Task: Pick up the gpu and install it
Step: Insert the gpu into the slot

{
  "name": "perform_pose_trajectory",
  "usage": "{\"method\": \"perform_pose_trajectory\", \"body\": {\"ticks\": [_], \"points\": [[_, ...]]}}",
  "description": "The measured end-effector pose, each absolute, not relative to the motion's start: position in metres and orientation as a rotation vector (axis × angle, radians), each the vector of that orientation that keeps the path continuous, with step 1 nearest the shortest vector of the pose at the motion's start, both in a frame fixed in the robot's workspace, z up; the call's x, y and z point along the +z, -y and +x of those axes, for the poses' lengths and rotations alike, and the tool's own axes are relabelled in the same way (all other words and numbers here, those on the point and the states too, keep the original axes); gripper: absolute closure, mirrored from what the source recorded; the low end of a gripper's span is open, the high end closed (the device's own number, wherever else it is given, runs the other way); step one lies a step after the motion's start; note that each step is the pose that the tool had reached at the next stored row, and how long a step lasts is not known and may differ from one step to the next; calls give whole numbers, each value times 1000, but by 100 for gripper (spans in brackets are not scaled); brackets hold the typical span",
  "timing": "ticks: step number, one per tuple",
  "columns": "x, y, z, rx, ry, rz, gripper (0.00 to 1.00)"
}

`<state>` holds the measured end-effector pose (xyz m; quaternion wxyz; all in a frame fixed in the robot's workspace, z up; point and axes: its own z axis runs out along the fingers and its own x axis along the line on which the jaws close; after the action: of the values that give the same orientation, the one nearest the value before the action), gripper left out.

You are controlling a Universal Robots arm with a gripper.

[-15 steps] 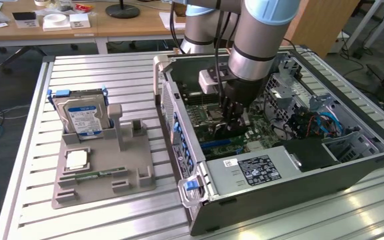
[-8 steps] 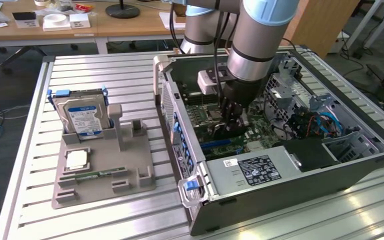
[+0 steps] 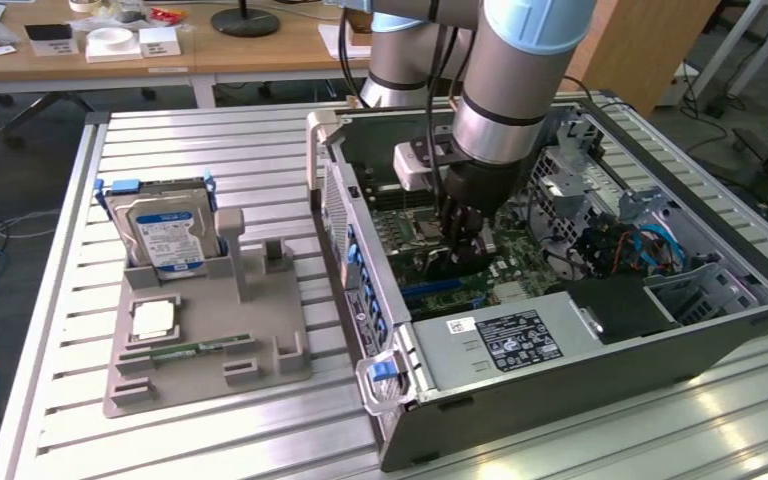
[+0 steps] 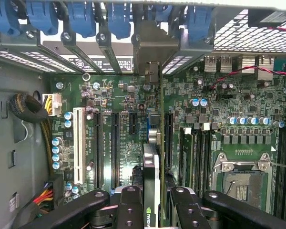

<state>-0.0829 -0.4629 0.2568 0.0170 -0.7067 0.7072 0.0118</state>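
The gpu (image 4: 151, 167) bore the green Nvidia logo on the edge facing the wrist camera. In the exterior view a hard drive (image 3: 164, 235) with a blue label stood upright in a grey holder (image 3: 211, 340). A black-and-white sticker (image 3: 511, 340) lay on the box inside the case (image 3: 558, 400); neither's print could be read.

The gripper (image 4: 156, 200) was down inside the case, and its black fingers (image 4: 131, 205) were partly closed, pinching the gpu between them from both sides. The card stood edge-on to the motherboard (image 4: 124, 95), over the black slots between the white slot (image 4: 78, 145) and the CPU socket (image 4: 240, 179). Its silver bracket (image 4: 152, 45) was against the rear wall, among the blue latches (image 4: 81, 19). Whether it sat in a slot could not be told.
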Motion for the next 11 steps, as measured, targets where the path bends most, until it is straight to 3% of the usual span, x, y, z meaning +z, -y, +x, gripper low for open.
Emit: {"method": "perform_pose_trajectory", "body": {"ticks": [11], "points": [[254, 463, -84, 37, -2198, -2196, 73]]}}
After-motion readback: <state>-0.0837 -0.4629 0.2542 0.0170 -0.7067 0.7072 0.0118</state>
